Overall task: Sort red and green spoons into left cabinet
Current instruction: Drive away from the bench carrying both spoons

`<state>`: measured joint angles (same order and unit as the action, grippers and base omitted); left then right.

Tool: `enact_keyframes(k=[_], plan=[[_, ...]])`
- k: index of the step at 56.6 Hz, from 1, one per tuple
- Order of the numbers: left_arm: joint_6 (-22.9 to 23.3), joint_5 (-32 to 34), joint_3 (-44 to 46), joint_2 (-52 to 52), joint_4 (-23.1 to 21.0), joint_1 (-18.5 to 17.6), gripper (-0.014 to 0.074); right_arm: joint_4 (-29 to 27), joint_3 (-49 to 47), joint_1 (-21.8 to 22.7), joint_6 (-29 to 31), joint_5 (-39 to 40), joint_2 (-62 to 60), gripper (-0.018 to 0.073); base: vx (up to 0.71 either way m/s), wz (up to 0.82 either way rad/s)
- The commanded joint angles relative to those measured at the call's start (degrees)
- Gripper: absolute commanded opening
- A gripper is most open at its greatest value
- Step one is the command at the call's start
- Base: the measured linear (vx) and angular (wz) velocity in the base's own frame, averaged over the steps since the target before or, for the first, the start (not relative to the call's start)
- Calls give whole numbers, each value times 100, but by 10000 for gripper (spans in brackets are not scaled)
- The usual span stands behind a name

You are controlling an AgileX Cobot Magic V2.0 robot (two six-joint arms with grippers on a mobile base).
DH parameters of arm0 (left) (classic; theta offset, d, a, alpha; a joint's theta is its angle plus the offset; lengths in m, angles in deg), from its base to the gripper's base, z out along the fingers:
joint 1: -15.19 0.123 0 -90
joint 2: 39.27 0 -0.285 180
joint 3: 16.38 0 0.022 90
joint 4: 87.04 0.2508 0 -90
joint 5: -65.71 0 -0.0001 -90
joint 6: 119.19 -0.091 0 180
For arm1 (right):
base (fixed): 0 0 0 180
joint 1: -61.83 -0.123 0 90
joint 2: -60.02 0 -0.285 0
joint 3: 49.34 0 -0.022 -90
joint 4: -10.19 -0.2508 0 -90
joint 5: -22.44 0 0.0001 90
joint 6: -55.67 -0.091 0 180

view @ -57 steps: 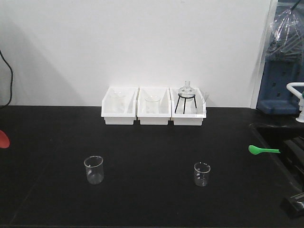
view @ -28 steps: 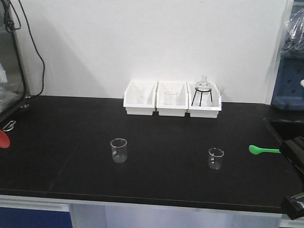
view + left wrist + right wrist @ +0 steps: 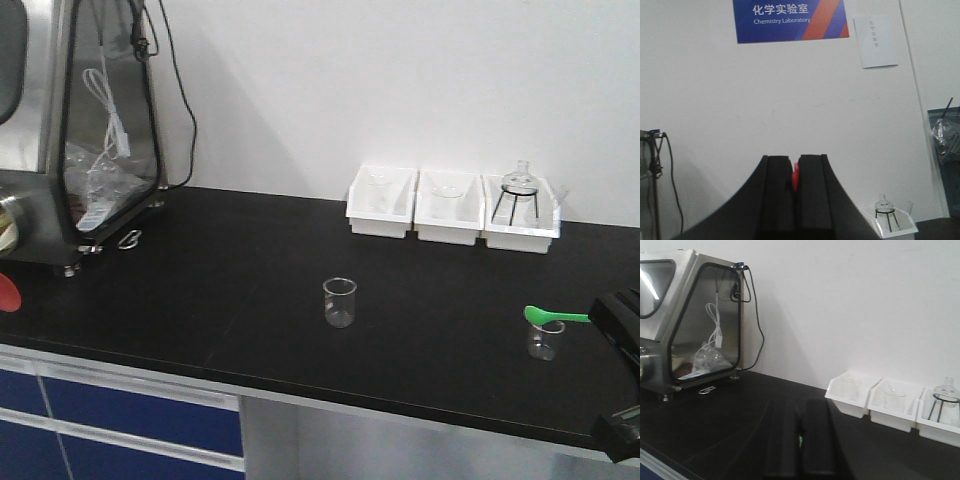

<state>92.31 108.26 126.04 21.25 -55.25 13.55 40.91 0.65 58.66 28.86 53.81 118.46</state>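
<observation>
1. Broadly, a black bench (image 3: 200,290) spans the front view, with three white bins (image 3: 452,205) by the wall.
2. Left gripper (image 3: 795,167) is clamped on the red spoon (image 3: 795,179), a red sliver showing between its pads.
3. Right gripper (image 3: 800,407) pinches the green spoon (image 3: 553,316); the bowl juts leftward past the fingers, appearing just above a small beaker (image 3: 543,342).

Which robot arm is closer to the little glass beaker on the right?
Right. The right arm, jaws shut on the green spoon, is at the right edge, close by the small beaker. The left arm, clamping the red spoon, sits at the far left edge.
</observation>
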Motion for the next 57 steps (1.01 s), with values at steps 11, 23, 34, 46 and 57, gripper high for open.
enact_keyframes(k=[11, 23, 34, 46, 57], plan=[[26, 327, 135, -75, -188, -17, -6, -77, -195, 28, 2, 378, -73, -9, -4, 46], [26, 327, 135, -75, -188, -17, -6, -77, -195, 28, 2, 378, -73, -9, -1, 65], [26, 327, 135, -75, -188, -17, -6, -77, -195, 28, 2, 378, -73, -9, 3, 75], [26, 327, 135, -75, -188, -17, -6, -77, -195, 28, 2, 378, -73, -9, 7, 71], [26, 327, 135, -75, -188, -17, -6, -77, -195, 28, 2, 378, -73, -9, 13, 65]])
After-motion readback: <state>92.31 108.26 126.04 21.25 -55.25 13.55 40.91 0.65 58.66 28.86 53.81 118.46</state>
